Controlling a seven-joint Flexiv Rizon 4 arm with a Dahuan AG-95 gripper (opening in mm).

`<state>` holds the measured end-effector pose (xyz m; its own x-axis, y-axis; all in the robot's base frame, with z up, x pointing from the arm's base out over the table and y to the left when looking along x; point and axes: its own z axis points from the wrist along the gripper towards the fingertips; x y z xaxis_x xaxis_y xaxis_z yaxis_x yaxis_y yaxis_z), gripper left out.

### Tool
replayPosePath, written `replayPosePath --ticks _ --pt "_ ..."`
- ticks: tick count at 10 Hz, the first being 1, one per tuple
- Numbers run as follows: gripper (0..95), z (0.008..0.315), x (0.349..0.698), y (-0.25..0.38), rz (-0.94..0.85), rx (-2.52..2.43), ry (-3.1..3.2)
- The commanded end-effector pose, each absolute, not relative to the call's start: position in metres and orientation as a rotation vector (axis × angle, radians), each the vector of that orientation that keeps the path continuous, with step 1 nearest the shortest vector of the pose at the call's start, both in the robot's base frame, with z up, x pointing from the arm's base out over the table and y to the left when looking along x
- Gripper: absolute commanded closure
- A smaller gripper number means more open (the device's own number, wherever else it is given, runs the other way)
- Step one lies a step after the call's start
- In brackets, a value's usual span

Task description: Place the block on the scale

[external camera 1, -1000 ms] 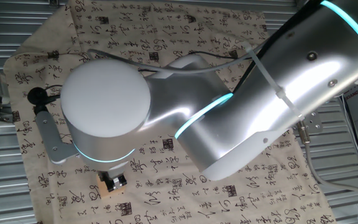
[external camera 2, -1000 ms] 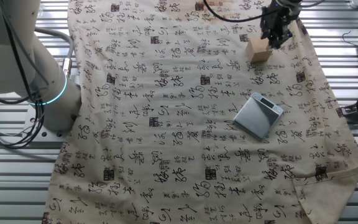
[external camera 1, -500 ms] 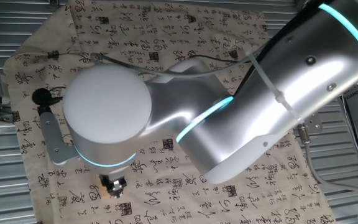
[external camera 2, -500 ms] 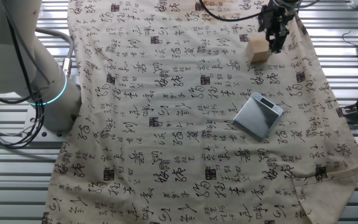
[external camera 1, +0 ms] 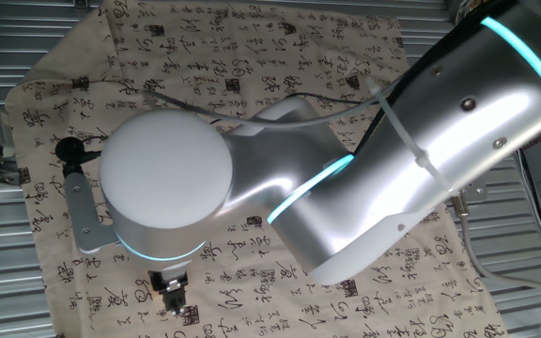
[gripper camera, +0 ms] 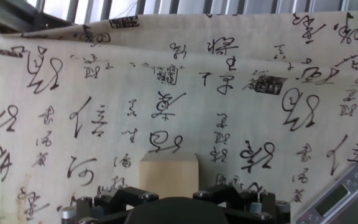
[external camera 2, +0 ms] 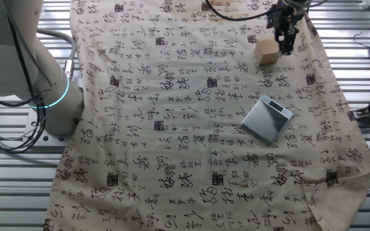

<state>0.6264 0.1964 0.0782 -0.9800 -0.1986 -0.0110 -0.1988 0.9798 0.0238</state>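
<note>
The block (external camera 2: 268, 51), a small tan wooden cube, stands on the printed cloth near its far right edge. My gripper (external camera 2: 286, 37) is right beside it on its right, low over the cloth, open and holding nothing. In the hand view the block (gripper camera: 168, 171) is at the bottom centre, just ahead of my gripper (gripper camera: 176, 196), with a dark jaw on either side. The scale (external camera 2: 267, 119), a flat silver square, lies on the cloth nearer the front; its corner (gripper camera: 340, 198) shows at the hand view's bottom right. In the one fixed view my gripper (external camera 1: 173, 293) hides the block.
The arm's big silver elbow (external camera 1: 346, 169) fills most of the one fixed view. The robot base (external camera 2: 37, 70) stands left of the cloth. The cloth's edge (external camera 2: 326, 58) runs close to the block, with slatted metal table (external camera 2: 358, 77) beyond it.
My gripper has hardly moved. The block and the scale have not moved.
</note>
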Motion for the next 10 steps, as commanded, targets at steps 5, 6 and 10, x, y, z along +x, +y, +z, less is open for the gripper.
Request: replayPosePath --ticks 5,6,10 --pt "0.0 0.072 0.626 0.197 0.04 -0.288 3.125" --pt "0.0 0.071 0.625 0.197 0.04 -0.286 3.123" --pt "0.0 0.062 0.62 0.202 0.036 -0.269 3.112"
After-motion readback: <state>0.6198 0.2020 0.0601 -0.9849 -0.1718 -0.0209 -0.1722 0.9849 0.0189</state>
